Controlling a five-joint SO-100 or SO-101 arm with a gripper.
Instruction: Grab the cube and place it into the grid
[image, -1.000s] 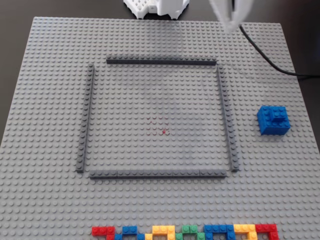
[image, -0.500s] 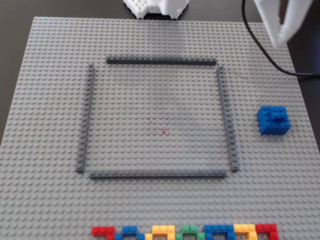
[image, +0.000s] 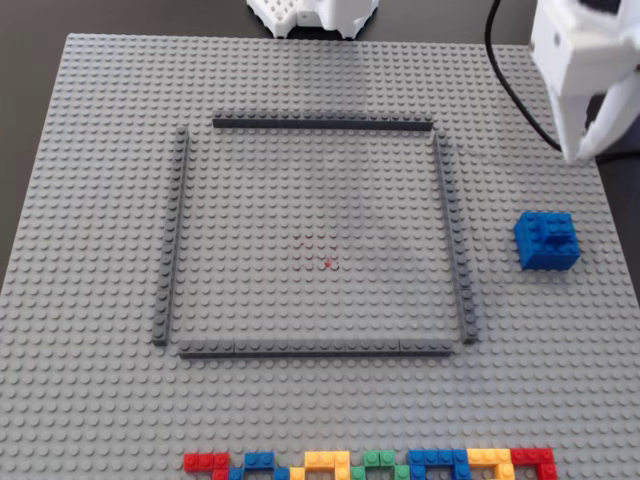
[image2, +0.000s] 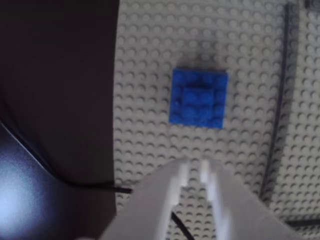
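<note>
The blue cube (image: 547, 240) stands on the grey baseplate to the right of the grid (image: 320, 123), outside its right-hand strip. Faint red dots mark the grid's middle. My white gripper (image: 580, 152) hangs at the upper right of the fixed view, above and apart from the cube. In the wrist view the cube (image2: 198, 97) lies ahead of the gripper (image2: 194, 165), whose fingers stand nearly together with only a thin slit between the tips. Nothing is held. A grid strip (image2: 280, 100) runs down the right of that view.
A flat row of red, blue, yellow and green bricks (image: 370, 463) lies along the near edge. A black cable (image: 520, 90) crosses the baseplate's upper right corner. The arm's white base (image: 315, 15) sits at the far edge. The baseplate's edge (image2: 116, 100) is close beside the cube.
The gripper has swung rightward across the top of the fixed view and come lower, closer to the cube. The cube and grid have not moved.
</note>
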